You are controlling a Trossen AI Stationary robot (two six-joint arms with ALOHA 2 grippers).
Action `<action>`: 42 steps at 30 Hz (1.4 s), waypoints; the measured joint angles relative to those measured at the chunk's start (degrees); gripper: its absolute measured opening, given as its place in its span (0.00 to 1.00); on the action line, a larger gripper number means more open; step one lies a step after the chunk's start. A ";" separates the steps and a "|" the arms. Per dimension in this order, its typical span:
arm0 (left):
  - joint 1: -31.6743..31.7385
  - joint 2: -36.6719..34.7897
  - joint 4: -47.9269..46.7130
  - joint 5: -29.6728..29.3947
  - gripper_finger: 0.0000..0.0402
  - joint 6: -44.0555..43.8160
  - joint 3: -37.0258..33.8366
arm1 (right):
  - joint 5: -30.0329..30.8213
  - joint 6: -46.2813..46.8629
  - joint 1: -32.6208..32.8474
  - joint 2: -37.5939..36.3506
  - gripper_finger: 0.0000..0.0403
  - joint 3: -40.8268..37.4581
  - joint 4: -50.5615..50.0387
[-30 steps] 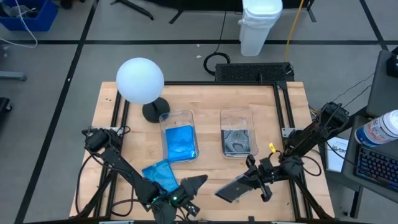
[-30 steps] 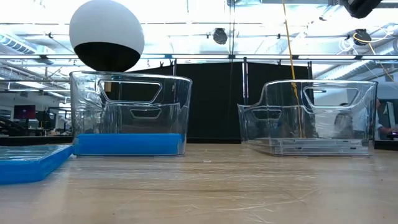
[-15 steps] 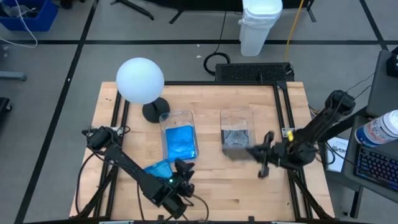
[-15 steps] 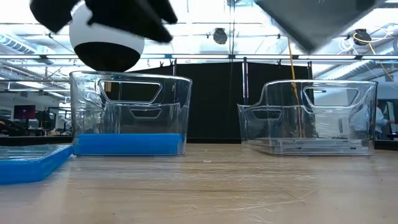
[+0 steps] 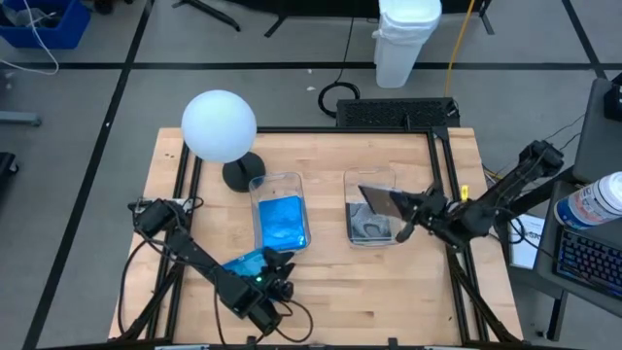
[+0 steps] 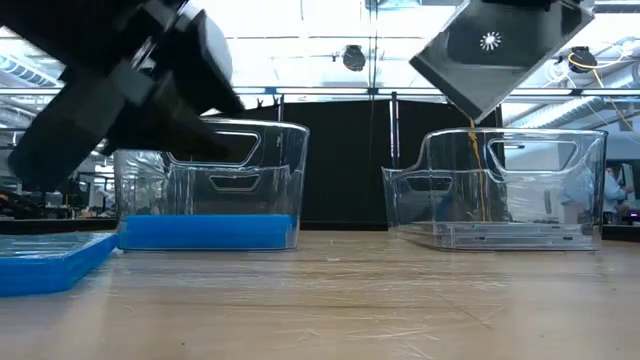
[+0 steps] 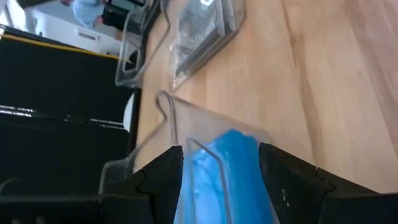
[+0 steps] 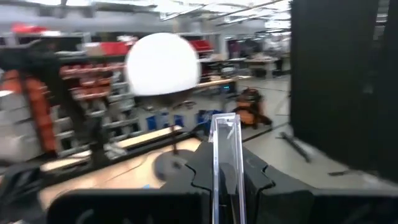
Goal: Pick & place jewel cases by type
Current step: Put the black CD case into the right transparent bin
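High view: right gripper [image 5: 406, 206] pinches dark jewel case [image 5: 376, 201] over right bin [image 5: 372, 176]; lower level before releasing; left gripper [image 5: 275, 264] fingers spread, empty, above blue jewel case [image 5: 243, 265]

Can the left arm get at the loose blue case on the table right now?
Probably yes. The left gripper hangs open right by the blue jewel case lying on the table in front of the left bin, and nothing sits between them. The right gripper is away over the right bin.

A white globe lamp [image 5: 219, 125] stands at the desk's [image 5: 321, 156] far left; two clear bins [image 5: 280, 212] sit mid-desk, side by side.
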 joint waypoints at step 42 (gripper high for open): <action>3.92 -6.15 5.55 25.08 0.53 38.28 -3.99 | -24.49 26.65 -16.75 1.35 0.04 0.04 -24.08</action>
